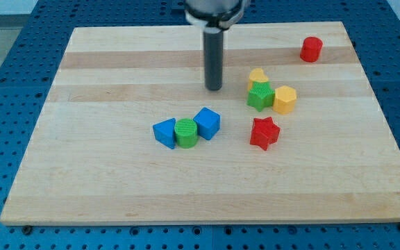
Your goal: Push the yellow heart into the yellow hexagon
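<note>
The yellow heart [257, 76] lies right of the board's centre, touching the top of a green star [260, 96]. The yellow hexagon [285, 99] sits just right of the green star, touching it, and below-right of the heart. My tip [214, 88] is on the board to the left of the heart, about a block's width or more away, touching no block.
A red star [264, 132] lies below the green star. A red cylinder [311, 49] stands near the view's top right. A blue triangle [164, 132], green cylinder [185, 133] and blue cube [207, 123] form a row left of centre on the wooden board [82, 173].
</note>
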